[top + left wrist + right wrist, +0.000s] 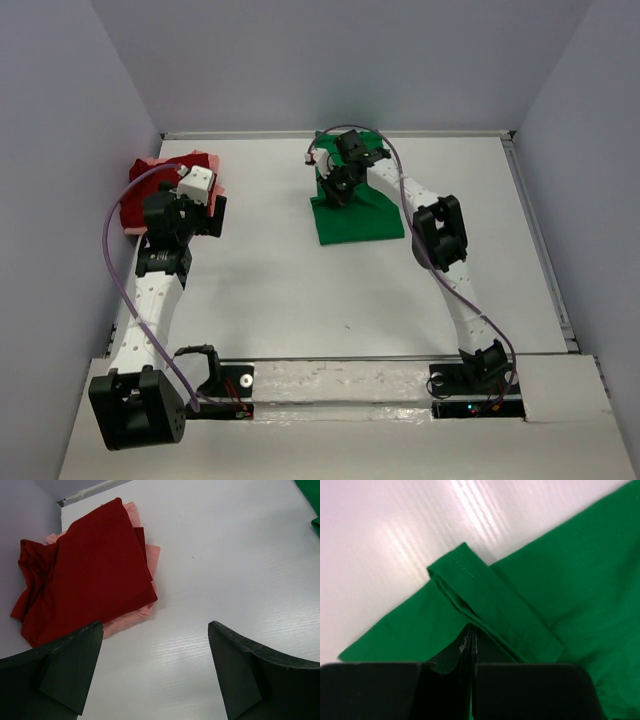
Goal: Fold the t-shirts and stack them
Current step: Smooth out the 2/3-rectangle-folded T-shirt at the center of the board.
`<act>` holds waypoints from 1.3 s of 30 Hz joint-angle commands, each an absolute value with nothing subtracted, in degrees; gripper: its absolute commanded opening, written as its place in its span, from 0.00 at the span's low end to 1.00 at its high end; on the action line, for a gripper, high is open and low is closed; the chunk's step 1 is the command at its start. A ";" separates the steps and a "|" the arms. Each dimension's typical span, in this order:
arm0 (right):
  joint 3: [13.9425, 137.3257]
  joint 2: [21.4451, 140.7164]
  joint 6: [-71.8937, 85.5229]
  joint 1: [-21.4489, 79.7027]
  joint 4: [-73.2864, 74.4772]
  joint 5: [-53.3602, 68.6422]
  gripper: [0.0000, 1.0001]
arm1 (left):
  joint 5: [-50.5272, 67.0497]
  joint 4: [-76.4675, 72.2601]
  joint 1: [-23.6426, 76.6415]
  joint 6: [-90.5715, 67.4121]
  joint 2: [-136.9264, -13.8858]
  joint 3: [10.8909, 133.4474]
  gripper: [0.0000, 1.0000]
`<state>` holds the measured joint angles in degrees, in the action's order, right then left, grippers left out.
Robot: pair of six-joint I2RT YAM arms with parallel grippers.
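The green t-shirt lies flat under and ahead of the right pincer. A turned-over sleeve hem sits just beyond the tips. That pincer's tips are pressed together. I cannot tell whether a thin layer of green cloth is nipped between them.

If the pincer drags forward from here, I judge it would push the hem open and undo the fold. If it lifts with nothing caught, the shirt simply would not come.

The dark red t-shirt lies ahead and to the left of the left pincer, on top of the pale pink t-shirt. Only the pink shirt's borders show. The left pincer hangs with its jaws wide apart, holding nothing.

A grab at the near corner could take both layers at once. The red shirt's far-left side is bunched (hardly a tidy fold) and could spill further.

The side wall stands close to the left of that pile, so there is little room there. The white bench ahead and to the right of the left pincer offers wide, open travel towards the green shirt.
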<state>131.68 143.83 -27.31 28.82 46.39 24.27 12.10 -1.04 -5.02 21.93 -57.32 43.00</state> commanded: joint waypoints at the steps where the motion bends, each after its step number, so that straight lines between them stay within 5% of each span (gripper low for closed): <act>1: 127.80 139.84 -25.32 29.27 33.59 15.22 0.00 | 13.09 -3.43 -5.54 21.97 -57.57 43.24 0.99; 25: 120.68 129.20 -30.49 29.27 23.74 -8.41 0.00 | 16.35 -2.90 -6.24 21.27 -55.20 43.42 0.99; 39: 111.01 124.72 -28.83 22.32 24.78 -9.67 0.55 | 18.54 -2.90 -6.24 21.00 -56.07 43.77 0.99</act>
